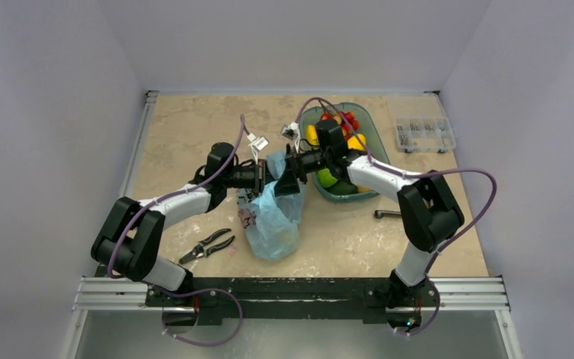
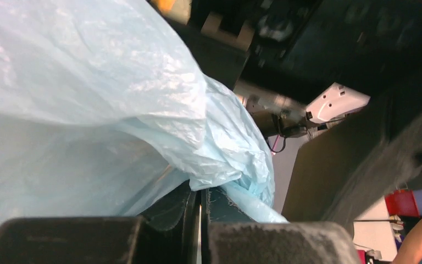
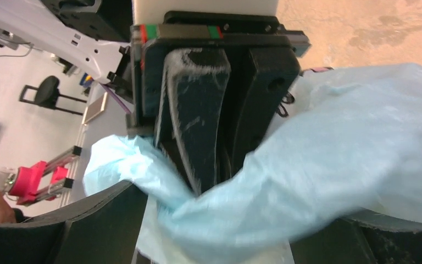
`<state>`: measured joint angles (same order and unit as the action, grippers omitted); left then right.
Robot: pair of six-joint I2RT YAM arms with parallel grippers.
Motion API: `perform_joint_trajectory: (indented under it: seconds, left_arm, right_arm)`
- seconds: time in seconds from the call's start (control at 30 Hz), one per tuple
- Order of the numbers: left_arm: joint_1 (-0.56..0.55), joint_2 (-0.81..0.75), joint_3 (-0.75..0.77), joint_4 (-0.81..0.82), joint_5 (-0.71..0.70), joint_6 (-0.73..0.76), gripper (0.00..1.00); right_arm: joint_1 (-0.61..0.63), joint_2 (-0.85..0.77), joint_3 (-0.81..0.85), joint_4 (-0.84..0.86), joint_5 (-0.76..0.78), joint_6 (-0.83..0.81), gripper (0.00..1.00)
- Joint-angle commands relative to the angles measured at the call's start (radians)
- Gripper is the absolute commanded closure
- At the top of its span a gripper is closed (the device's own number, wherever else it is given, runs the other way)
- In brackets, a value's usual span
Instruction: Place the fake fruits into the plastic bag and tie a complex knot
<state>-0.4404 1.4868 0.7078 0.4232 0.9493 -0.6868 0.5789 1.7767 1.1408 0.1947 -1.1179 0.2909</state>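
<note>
The light-blue plastic bag [image 1: 273,221] lies bulged at the table's middle, its top pulled up between both grippers. My left gripper [image 1: 267,178] is shut on a bunched strip of the bag [image 2: 220,159]; its pads [image 2: 222,206] pinch the plastic. My right gripper [image 1: 287,178] faces it, jaws wide apart, with the bag's stretched plastic [image 3: 307,165] running between its fingers [image 3: 101,228]. The left gripper's shut fingers [image 3: 195,126] show in the right wrist view. Several fake fruits [image 1: 353,140], yellow, red and green, lie in the teal dish [image 1: 374,123]. No tied knot shows.
Pliers [image 1: 208,245] lie on the table left of the bag. A clear compartment box [image 1: 423,134] stands at the back right. A small dark tool [image 1: 389,215] lies right of the bag. White cameras sit on the grippers' wrists.
</note>
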Motion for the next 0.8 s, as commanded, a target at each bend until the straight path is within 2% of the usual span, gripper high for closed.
perform_joint_trajectory:
  seconds: [0.0, 0.2, 0.27, 0.3, 0.37, 0.4, 0.43, 0.5, 0.6, 0.77]
  left_arm:
    - [-0.005, -0.015, 0.000, 0.011, 0.045, 0.037, 1.00]
    - [-0.006, -0.002, 0.014, 0.019, 0.049, 0.033, 1.00]
    - [-0.006, 0.000, 0.019, 0.019, 0.051, 0.033, 1.00]
    - [-0.006, 0.000, 0.020, 0.019, 0.052, 0.032, 1.00]
    - [-0.005, -0.001, 0.022, 0.019, 0.054, 0.030, 1.00]
    - [-0.005, 0.000, 0.022, 0.019, 0.054, 0.028, 1.00]
    - [-0.006, 0.000, 0.022, 0.020, 0.054, 0.028, 1.00]
    - [-0.005, 0.002, 0.022, 0.021, 0.055, 0.028, 1.00]
    - [-0.007, 0.003, 0.021, 0.021, 0.054, 0.029, 1.00]
    - [-0.008, 0.001, 0.025, 0.005, 0.054, 0.039, 1.00]
  right_arm:
    - [-0.094, -0.130, 0.059, -0.283, -0.031, -0.220, 0.14]
    - [-0.152, -0.178, 0.132, -0.654, -0.050, -0.479, 0.09]
    - [-0.168, -0.181, 0.140, -0.765, -0.054, -0.563, 0.18]
    - [-0.176, -0.181, 0.136, -0.805, -0.052, -0.599, 0.26]
    - [-0.189, -0.185, 0.109, -0.839, -0.035, -0.646, 0.52]
    - [-0.188, -0.189, 0.089, -0.826, -0.005, -0.654, 0.64]
    - [-0.189, -0.192, 0.062, -0.782, 0.011, -0.632, 0.71]
    - [-0.185, -0.203, 0.016, -0.638, 0.039, -0.520, 0.79]
    - [-0.166, -0.206, -0.021, -0.404, 0.069, -0.328, 0.83]
    - [-0.107, -0.183, -0.022, -0.215, 0.084, -0.188, 0.80]
